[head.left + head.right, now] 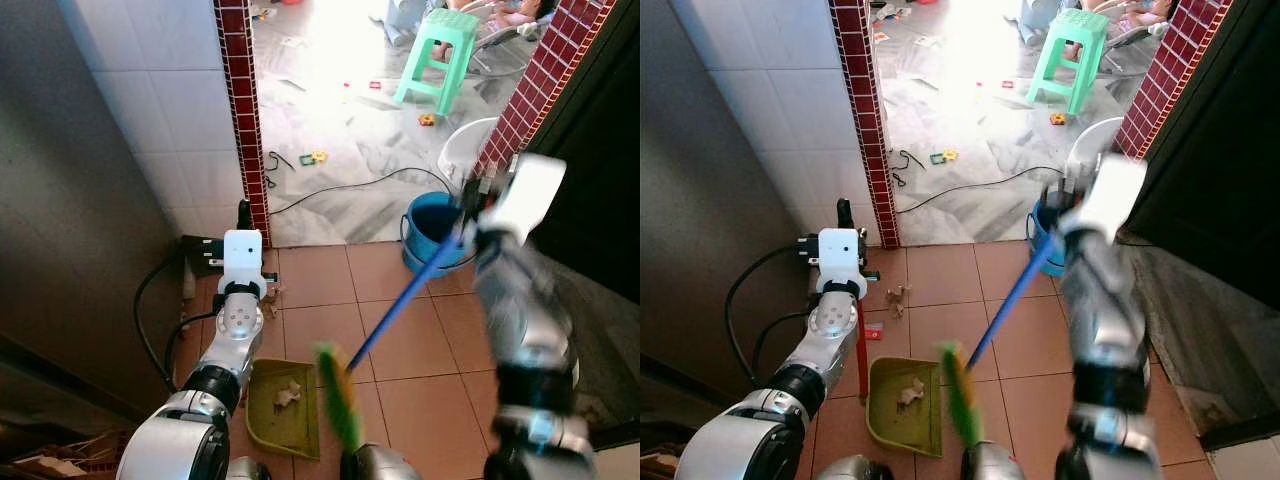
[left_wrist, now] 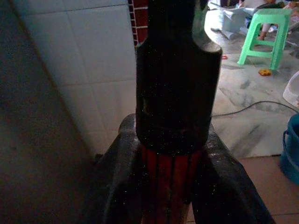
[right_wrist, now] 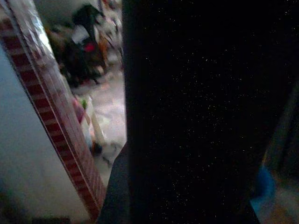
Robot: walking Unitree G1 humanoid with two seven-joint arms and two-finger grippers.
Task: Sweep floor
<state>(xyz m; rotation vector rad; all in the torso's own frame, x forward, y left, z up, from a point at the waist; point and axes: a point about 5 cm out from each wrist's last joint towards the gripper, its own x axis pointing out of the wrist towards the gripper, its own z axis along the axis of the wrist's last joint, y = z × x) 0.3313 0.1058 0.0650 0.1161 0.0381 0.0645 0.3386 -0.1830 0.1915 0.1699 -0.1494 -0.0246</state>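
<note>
1. The left gripper [image 2: 173, 154] is closed around the red handle [image 1: 861, 365] of the dustpan [image 1: 284, 408]. In the left wrist view its two fingers [image 2: 117, 186] press the ribbed red shaft from either side, below a dark cap. The handle rises from the pan's left edge.
2. The dustpan is olive green, sits flat on the terracotta tiles and has a small clump of debris [image 1: 289, 394] in its tray. It looks like light, stiff plastic, so holding it high on the upright handle should steer it easily, though it could skate on the smooth tile if pushed.
3. Just right of the dustpan is the broom head [image 1: 338, 395], green bristles blurred, apparently mid-stroke. The bristles look soft and springy.
4. The blue broomstick [image 1: 405, 303] slants up and away from the dustpan to the right gripper [image 1: 470, 215], which holds it near its top; the grip appears closed on the stick. It should be light and rigid, and a high hold gives reach but less downward pressure.
5. More scraps [image 1: 896, 296] lie on the tiles beyond the dustpan.
</note>
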